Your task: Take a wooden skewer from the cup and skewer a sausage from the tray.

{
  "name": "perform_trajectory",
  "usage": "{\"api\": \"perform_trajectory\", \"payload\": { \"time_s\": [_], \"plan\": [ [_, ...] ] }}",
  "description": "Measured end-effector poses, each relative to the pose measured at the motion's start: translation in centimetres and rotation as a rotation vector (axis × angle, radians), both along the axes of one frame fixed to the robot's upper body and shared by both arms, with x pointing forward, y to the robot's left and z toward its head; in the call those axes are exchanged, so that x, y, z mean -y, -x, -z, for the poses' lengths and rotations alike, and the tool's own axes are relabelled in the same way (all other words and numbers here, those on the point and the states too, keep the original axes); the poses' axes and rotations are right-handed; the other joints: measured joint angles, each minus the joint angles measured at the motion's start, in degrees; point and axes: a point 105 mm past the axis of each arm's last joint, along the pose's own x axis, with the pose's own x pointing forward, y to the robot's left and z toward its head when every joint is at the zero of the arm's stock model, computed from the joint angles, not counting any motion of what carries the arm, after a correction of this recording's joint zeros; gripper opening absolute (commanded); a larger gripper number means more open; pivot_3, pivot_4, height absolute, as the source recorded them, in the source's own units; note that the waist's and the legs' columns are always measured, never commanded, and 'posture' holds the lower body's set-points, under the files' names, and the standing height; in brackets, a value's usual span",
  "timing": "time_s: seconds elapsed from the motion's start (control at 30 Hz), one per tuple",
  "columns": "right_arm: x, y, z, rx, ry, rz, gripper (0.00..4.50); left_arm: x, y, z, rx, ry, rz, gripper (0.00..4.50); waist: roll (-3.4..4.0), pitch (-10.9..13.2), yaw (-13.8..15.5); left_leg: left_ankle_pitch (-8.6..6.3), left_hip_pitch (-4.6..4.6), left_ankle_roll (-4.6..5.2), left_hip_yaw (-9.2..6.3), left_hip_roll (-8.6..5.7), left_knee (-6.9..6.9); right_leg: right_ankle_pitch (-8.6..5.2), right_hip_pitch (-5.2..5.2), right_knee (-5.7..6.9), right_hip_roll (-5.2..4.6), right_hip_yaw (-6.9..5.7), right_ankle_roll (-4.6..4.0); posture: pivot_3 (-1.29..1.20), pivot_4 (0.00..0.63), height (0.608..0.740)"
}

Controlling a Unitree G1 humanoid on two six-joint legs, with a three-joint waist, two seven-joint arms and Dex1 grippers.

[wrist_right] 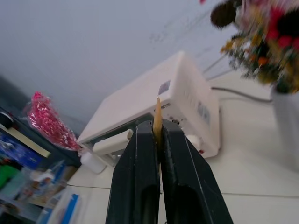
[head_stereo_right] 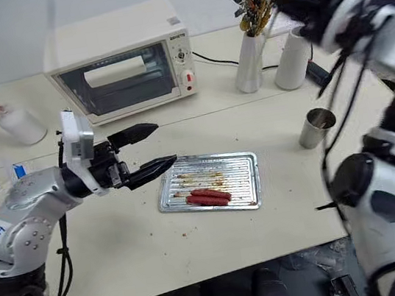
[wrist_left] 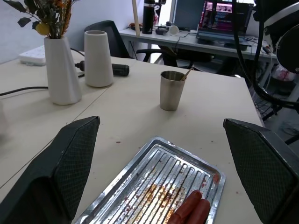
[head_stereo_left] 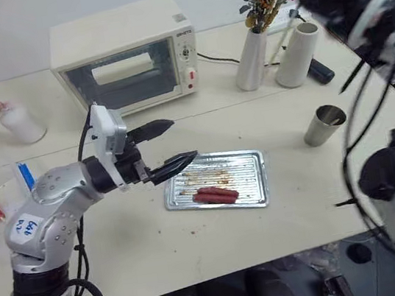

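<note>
The metal tray (head_stereo_left: 250, 161) lies mid-table with two reddish-brown sausages (head_stereo_left: 216, 195) side by side near its front edge. My left gripper (head_stereo_left: 181, 141) hovers just left of the tray, open and empty, pointing across the tray toward the cup. The grey cup (head_stereo_left: 324, 125) stands to the right of the tray, and a wooden skewer (wrist_left: 187, 73) leans out of it. My right gripper (wrist_right: 158, 125) is raised high over the back right of the table, near the flowers. It is shut on a wooden skewer (wrist_right: 158, 112) whose pointed tip pokes out between the fingers.
A cream toaster oven (head_stereo_left: 125, 58) sits at the back. A white flower vase (head_stereo_left: 251, 62), a tall white cylinder (head_stereo_left: 297, 55) and a black object (head_stereo_left: 320, 70) stand at the back right. A small white vase (head_stereo_left: 21, 122) with red sprigs stands at the far left.
</note>
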Motion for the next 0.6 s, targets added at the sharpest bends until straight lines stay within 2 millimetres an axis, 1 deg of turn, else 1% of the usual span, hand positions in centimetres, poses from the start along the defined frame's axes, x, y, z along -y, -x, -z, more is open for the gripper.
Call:
{"api": "perform_trajectory", "payload": {
  "time_s": [0.07,0.13,0.23,0.3,0.37,0.47,0.6],
  "plan": [
    [-3.0,-0.2,1.8,-0.085,-0.061,-0.066,0.01,0.3,-0.4,0.3,0.015,0.026,-0.043,4.50,0.00,0.00,0.08,0.10,-0.23,0.01,0.11,-0.07,0.02,0.00,-0.34,0.17,0.11,0.03,0.00,0.00,0.150,0.740],
    [-5.0,-0.1,3.0,-0.147,-0.089,-0.110,0.01,0.6,-0.7,0.2,0.037,0.047,-0.076,4.50,0.00,0.00,0.16,0.21,-0.38,0.06,0.14,-0.16,0.02,0.00,-0.51,0.27,0.10,0.03,0.00,0.00,0.150,0.740],
    [-6.3,0.1,3.7,-0.198,-0.159,-0.121,0.01,0.4,-1.4,-0.1,0.073,0.089,-0.144,4.50,-0.02,-0.01,0.64,0.26,-0.40,0.13,0.13,-0.25,0.05,0.02,-0.51,0.28,0.06,0.03,0.04,0.00,0.150,0.740],
    [-7.6,0.2,4.2,-0.236,-0.207,-0.136,0.01,0.5,-2.2,0.1,0.080,0.122,-0.187,4.50,-0.02,-0.01,0.51,0.29,-0.39,0.19,0.17,-0.28,0.04,0.07,-0.51,0.28,0.05,0.10,0.12,0.00,0.150,0.740],
    [-8.0,0.2,4.7,-0.269,-0.230,-0.131,0.01,0.7,-2.6,0.4,0.090,0.127,-0.210,4.50,-0.07,-0.04,0.55,0.30,-0.36,0.21,0.17,-0.29,0.03,0.08,-0.48,0.28,0.06,0.10,0.12,0.00,0.150,0.740],
    [-7.9,0.3,5.5,-0.313,-0.263,-0.098,0.01,0.9,-3.0,0.7,0.107,0.132,-0.236,4.50,-0.07,-0.04,0.43,0.29,-0.37,0.23,0.17,-0.29,0.01,0.08,-0.50,0.27,0.05,0.12,0.12,0.00,0.150,0.740],
    [-8.4,0.6,5.4,-0.341,-0.287,-0.093,0.01,1.6,-3.0,0.4,0.128,0.159,-0.231,4.50,-0.07,-0.04,-0.39,0.29,-0.37,0.23,0.18,-0.26,-0.02,0.08,-0.51,0.28,0.07,0.13,0.12,0.00,0.150,0.740]
  ]
}}
